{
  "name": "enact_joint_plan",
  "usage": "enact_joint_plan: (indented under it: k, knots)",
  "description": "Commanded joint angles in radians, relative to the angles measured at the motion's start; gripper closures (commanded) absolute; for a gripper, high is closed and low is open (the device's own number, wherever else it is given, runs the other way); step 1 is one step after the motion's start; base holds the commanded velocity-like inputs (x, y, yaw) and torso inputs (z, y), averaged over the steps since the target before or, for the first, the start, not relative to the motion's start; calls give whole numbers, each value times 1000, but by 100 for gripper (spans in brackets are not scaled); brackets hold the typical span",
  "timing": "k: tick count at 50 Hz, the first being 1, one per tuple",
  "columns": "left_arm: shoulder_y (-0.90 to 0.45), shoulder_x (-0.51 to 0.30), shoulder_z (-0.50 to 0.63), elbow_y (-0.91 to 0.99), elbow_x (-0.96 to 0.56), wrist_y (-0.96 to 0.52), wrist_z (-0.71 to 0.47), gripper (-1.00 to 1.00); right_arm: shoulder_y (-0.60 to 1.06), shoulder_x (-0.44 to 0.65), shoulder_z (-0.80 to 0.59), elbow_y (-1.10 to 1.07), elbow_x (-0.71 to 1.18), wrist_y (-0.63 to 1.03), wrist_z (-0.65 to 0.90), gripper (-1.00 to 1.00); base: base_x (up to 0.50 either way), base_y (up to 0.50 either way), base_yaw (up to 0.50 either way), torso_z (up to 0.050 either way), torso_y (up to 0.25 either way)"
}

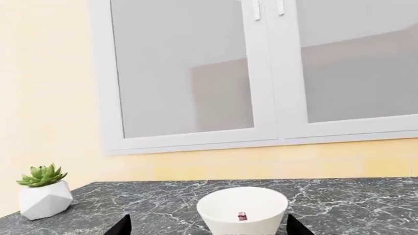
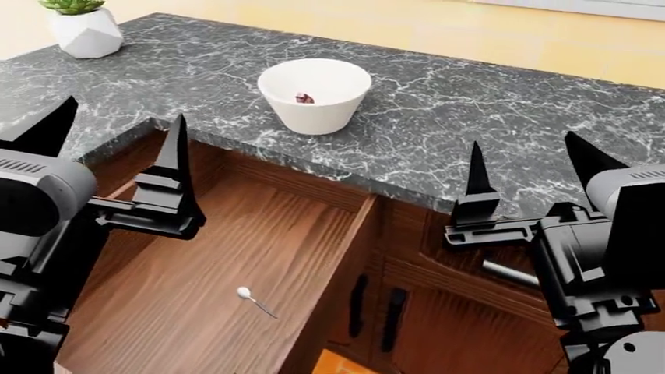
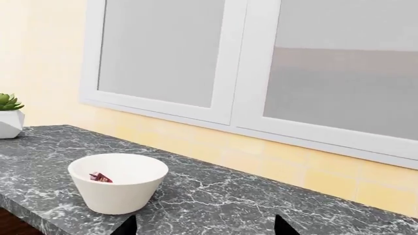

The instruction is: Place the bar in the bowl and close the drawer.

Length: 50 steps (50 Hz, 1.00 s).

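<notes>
Landmark: the white bowl (image 2: 314, 93) on the dark marble counter (image 2: 499, 117).

Far left of the bowl, at the counter's back corner, a succulent in a white faceted pot (image 2: 86, 29).

Left gripper (image 2: 114, 160) hangs forward and left of the bowl, over the open drawer (image 2: 260, 257). Its fingers stand wide apart, nothing between them.

The drawer sits below and in front of the bowl, pulled well out. Reddish-brown wood, plank sides, flat floor. A small white spoon-like thing (image 2: 252, 299) lies loose on the floor. I judge the drawer heavy and stiff, running on slides. Best handled by pressing flat against its front edge, which is out of view at the bottom of the head view. No grasp needed.

The bar (image 2: 304, 98) lies inside the bowl on its floor, so that half reads as done. Tiny, light, wrapper likely slick. I would leave it alone.

Right gripper (image 2: 532, 167) hangs forward and right of the bowl, over the counter edge, spread wide and holding nothing. Below it, a narrower drawer front with a silver bar handle (image 2: 509, 273).
</notes>
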Motion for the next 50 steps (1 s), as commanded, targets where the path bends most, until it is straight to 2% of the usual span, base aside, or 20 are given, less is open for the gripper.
enact_joint_plan:
  k: [1,26,50]
  knots:
    - [4,-6,5,-3,0,11,-3,-100,-1,-2,5,-1,2,4,-1,-100,0,0,500,0,0]
    - [44,-12,18,-15,39,53,16,-100,-9,-12,11,7,3,8,-2,-100,0,0,500,0,0]
    - [33,-25,24,-14,13,59,-5,-100,-8,-13,21,0,9,19,-5,-100,0,0,500,0,0]
